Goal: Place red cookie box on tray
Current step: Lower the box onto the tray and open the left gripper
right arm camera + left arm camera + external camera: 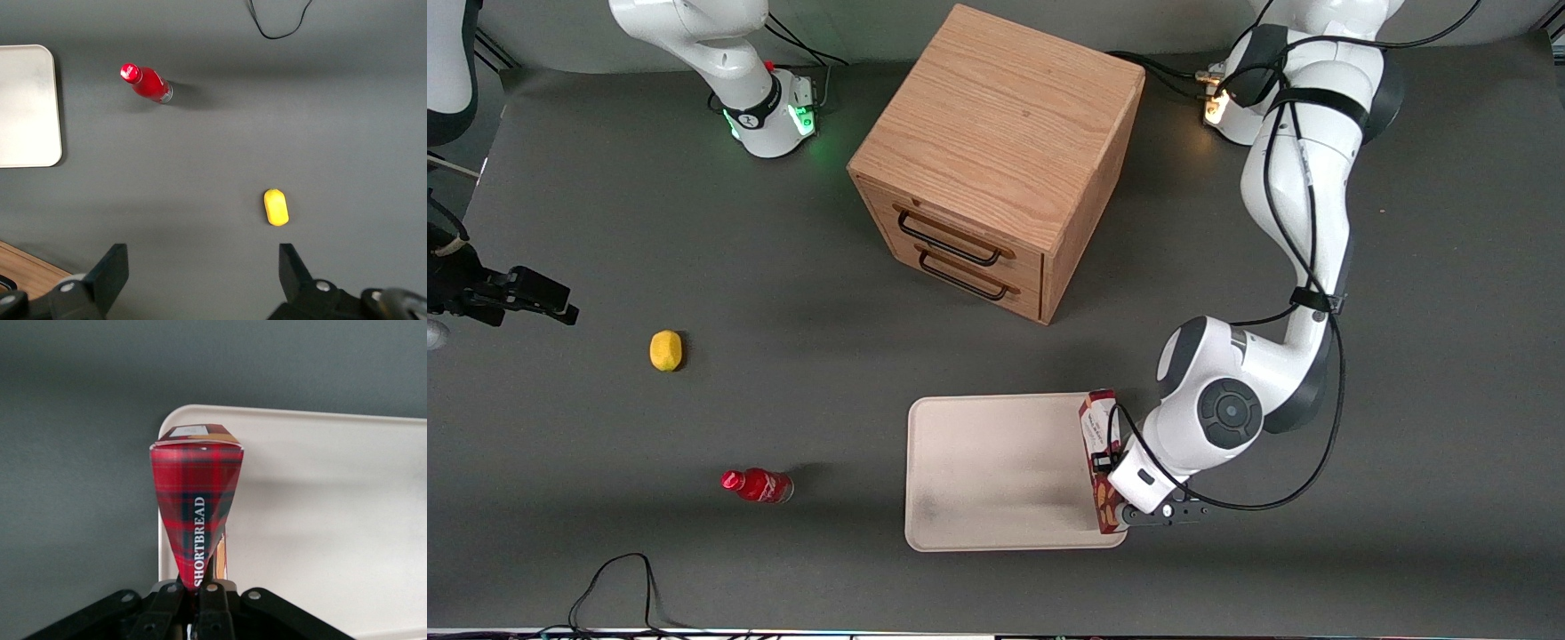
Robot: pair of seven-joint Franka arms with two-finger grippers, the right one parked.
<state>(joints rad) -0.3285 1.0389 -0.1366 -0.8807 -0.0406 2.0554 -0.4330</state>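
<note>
Dark grey table (605, 222) carries everything. Biggest item on it: wooden drawer cabinet (996, 151), two drawers with black handles (951, 240), standing farther from the front camera than the tray.

Tray (987, 471), cream-white, rounded corners, low rim, faint grey smudge near the edge closest to the front camera. Nothing lies flat inside it.

My arm (1303, 213) reaches down to the tray's edge at the working arm's end.

Red cookie box (1101, 462) is in my pincer (198, 590), held on edge, over the tray's rim on that side, roughly parallel to it. Wrist view: tartan narrow face with "SHORTBREAD" lettering runs away from the camera, straddling the tray's rim (163, 540), part over tray, part over table. Can't tell whether its lower edge touches the tray.

Pincer clamped on the box's near end; fingers (213, 593) pressed against both faces.

Small stuff toward the parked arm's end: red bottle (758, 485) lying on its side, yellow lemon-like object (665, 349) farther from the camera than the bottle. Both well apart from the tray.
</note>
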